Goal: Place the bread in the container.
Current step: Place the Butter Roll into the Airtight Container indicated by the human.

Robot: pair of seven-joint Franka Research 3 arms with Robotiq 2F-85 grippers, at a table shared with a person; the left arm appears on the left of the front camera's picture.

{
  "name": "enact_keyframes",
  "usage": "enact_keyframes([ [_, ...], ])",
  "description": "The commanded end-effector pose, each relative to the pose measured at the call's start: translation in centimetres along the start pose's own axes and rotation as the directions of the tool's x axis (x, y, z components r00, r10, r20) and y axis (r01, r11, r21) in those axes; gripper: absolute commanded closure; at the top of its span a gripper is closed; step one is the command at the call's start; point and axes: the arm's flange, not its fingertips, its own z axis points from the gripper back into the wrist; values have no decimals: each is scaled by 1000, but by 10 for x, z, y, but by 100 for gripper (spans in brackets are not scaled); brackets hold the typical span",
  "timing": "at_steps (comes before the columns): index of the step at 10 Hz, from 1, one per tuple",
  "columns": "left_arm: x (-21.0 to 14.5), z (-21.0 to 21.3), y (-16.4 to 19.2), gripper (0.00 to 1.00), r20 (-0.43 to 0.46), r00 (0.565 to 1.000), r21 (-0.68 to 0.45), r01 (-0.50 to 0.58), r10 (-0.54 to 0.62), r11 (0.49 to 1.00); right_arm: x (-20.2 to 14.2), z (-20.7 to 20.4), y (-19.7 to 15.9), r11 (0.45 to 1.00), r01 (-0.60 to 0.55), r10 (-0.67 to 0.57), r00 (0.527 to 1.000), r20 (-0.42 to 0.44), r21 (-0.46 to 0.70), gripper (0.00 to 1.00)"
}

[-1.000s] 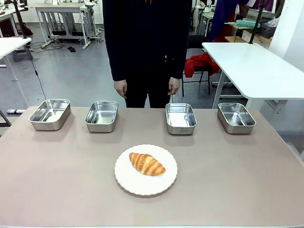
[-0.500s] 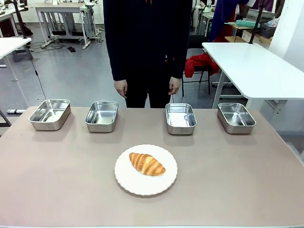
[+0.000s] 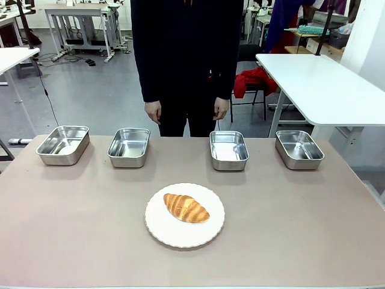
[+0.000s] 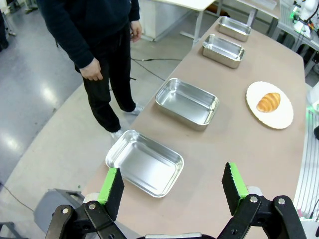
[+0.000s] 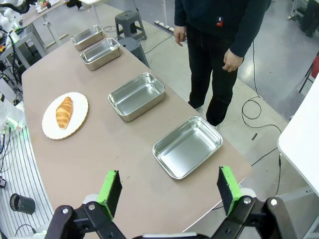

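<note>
The bread, a golden-brown croissant, lies on a round white plate near the front middle of the table. It also shows as the bread and the bread in the wrist views. Several identical steel containers line the far edge; I cannot tell which is the container meant. My left gripper hangs open high above the table's left end, near a container. My right gripper hangs open high above the right end, near a container.
A person in dark clothes stands at the far side, hands hanging at the sides. White tables stand behind, one at the right. The brown tabletop has free room around the plate.
</note>
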Motion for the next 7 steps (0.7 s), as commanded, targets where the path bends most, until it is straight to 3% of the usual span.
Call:
enact_keyframes([
  [1,1,1,0,0,2,1000,4,9,-9,1000,3,0,1,1000,-6,6,1000,8,1,0],
  [7,1,1,0,0,2,1000,4,9,-9,1000,3,0,1,1000,-6,6,1000,8,1,0],
])
